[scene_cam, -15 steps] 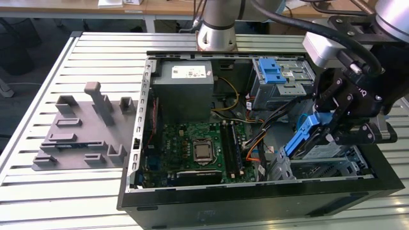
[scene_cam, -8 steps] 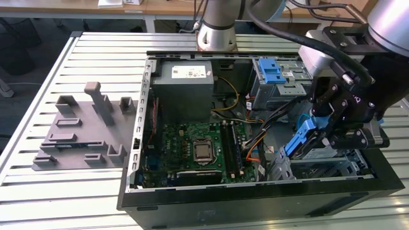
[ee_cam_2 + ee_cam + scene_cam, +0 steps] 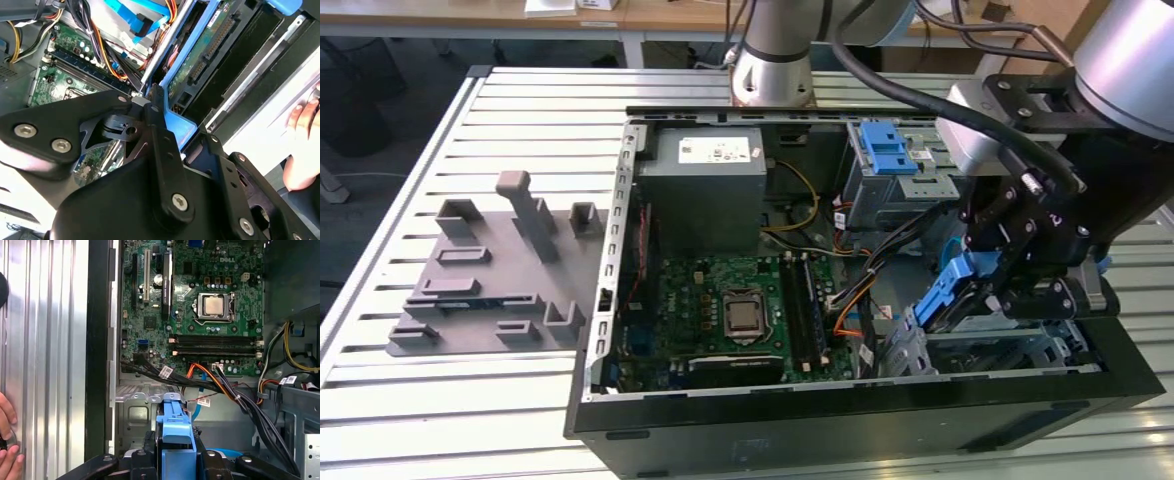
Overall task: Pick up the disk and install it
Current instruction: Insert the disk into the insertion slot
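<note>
The robot arm (image 3: 771,50) is made of round, shiny silver-grey tubes with a fat round joint (image 3: 1137,55). A thick black cable (image 3: 1001,135) loops beside it. Its gripper (image 3: 176,452) is black, built from flat bars and blocks, with round silver screws (image 3: 25,131) in it.

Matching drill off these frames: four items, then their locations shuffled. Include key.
1. silver metal hard drive in blue plastic frame
2. grey metal box with white sticker
3. green motherboard
4. grey plastic fixture block

A. on the slatted metal table, exterior view's left
B. flat on the black computer case's floor
C. held in the gripper at the silver drive bay
D. inside the case, end farthest from the exterior camera

Pairs: 1-C, 2-D, 3-B, 4-A
</note>
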You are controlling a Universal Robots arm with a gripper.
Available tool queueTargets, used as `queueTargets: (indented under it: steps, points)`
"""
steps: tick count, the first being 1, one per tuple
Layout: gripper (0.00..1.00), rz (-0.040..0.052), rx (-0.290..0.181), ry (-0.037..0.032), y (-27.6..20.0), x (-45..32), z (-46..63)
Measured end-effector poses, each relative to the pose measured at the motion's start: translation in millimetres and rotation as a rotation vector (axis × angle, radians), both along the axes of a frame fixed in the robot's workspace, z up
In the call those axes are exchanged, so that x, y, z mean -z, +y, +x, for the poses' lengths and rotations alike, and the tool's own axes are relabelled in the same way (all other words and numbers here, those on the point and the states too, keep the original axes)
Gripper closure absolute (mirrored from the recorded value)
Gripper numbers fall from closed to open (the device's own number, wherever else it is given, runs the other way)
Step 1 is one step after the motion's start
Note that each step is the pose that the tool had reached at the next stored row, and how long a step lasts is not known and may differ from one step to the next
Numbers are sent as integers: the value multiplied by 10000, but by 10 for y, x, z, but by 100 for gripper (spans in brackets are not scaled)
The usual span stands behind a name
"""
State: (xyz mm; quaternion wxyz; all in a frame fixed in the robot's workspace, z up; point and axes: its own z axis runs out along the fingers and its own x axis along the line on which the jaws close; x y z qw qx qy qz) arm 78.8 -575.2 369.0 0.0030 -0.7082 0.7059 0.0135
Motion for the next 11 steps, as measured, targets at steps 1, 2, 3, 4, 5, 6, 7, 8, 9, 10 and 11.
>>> queueTargets:
  steps: [1, 2, 3, 4, 5, 6, 7, 8, 9, 10, 11]
  points:
    - [63, 2, -1, 0, 0, 10, 0]
    - [63, -4, -1, 0, 0, 17, 0]
    - [63, -3, -1, 0, 0, 26, 0]
    - [56, -1, 0, 0, 0, 34, 0]
    - [56, -2, 0, 0, 0, 40, 0]
    - [56, -4, 0, 0, 0, 46, 0]
    - [56, -5, 0, 0, 0, 51, 0]
    - [56, -4, 0, 0, 0, 55, 0]
    - [56, -5, 0, 0, 0, 56, 0]
    - [56, -5, 0, 0, 0, 57, 0]
    - [58, -6, 0, 0, 0, 58, 0]
